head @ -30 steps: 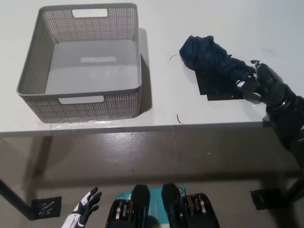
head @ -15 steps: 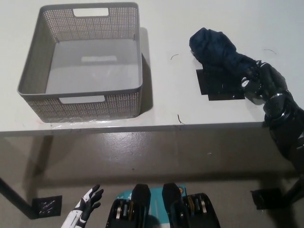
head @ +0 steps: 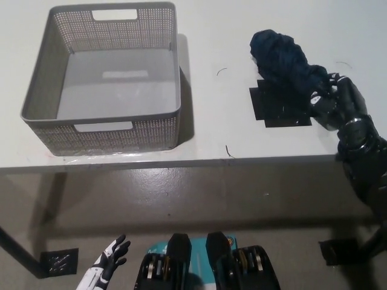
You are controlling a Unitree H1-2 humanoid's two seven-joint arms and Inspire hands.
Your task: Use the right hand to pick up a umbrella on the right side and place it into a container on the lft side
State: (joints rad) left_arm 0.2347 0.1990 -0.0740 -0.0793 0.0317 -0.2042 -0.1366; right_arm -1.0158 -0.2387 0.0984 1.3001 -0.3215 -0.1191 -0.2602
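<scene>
My right hand (head: 334,104) is on the table's (head: 205,130) right side, fingers (head: 318,99) wrapped round the near end of the folded dark-blue umbrella (head: 284,57); grip looks closed on it. Umbrella runs diagonally up-left from my hand, its lower part over a black square patch (head: 277,109) on the tabletop. Grey perforated basket (head: 163,124) sits well apart on the left w/ nothing inside. My left hand (head: 109,266) hangs low below the table edge, fingers apart, holding nothing.
</scene>
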